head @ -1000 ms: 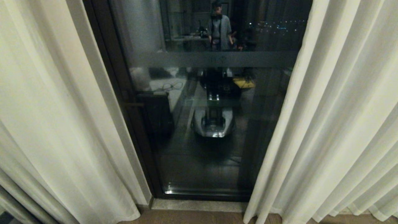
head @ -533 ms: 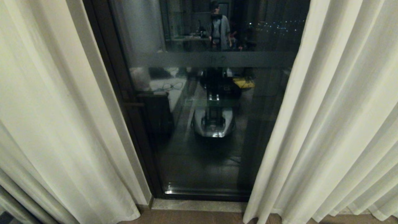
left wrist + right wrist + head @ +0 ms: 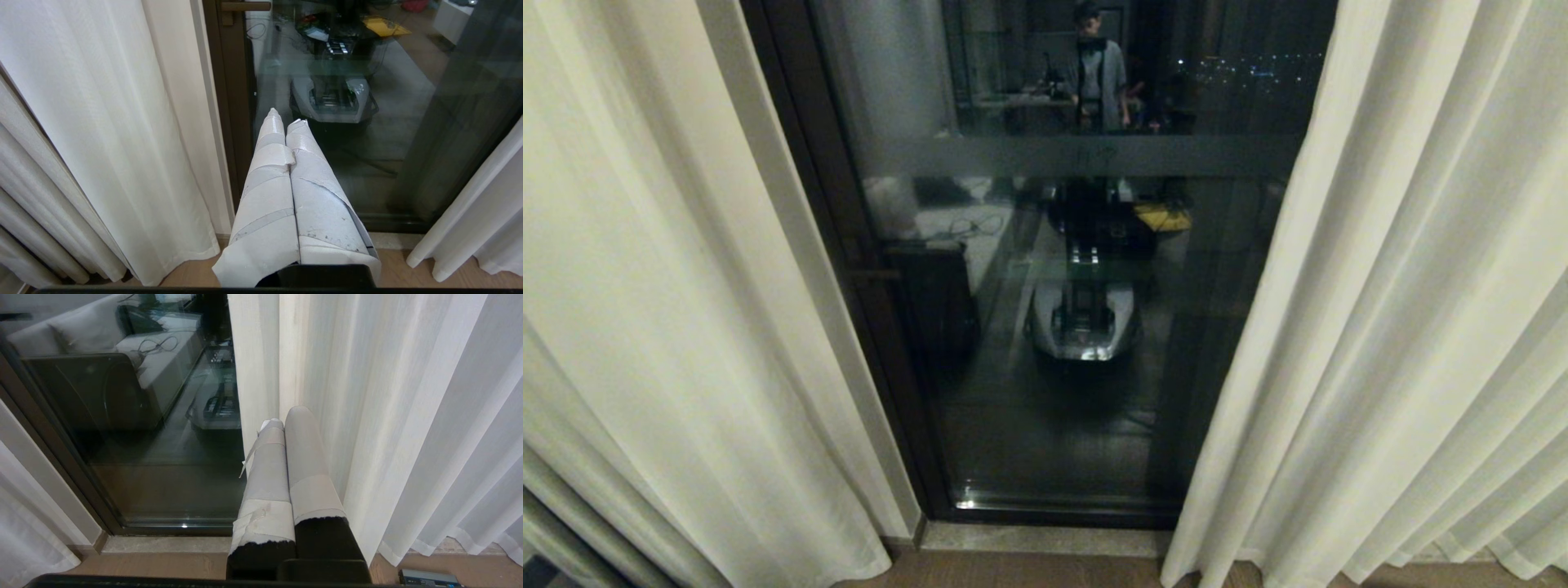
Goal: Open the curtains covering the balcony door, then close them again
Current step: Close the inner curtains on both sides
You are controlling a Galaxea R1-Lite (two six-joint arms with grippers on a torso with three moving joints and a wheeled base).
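both curtains [image 3: 1380, 327] are hanging parted off the balcony door [image 3: 1078, 327]; left gripper [image 3: 286, 118] and right gripper [image 3: 286, 416] are staying closed, empty, short of the door, showing only in wrist views

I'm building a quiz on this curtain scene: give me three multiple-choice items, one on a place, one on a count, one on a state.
1. Where does the frosted band run?
A. across the balcony door glass
B. along the floor
C. on a curtain hem

2. How many panels do the curtains show?
A. one
B. two
C. four

3. How stand the left gripper and right gripper?
A. both wide open
B. both shut, holding nothing
C. both clamped on fabric

Key: 1 A, the band crosses the dark glass; 2 B, one panel hangs either side of the door; 3 B, each wrist view shows taped fingers pressed together, empty.
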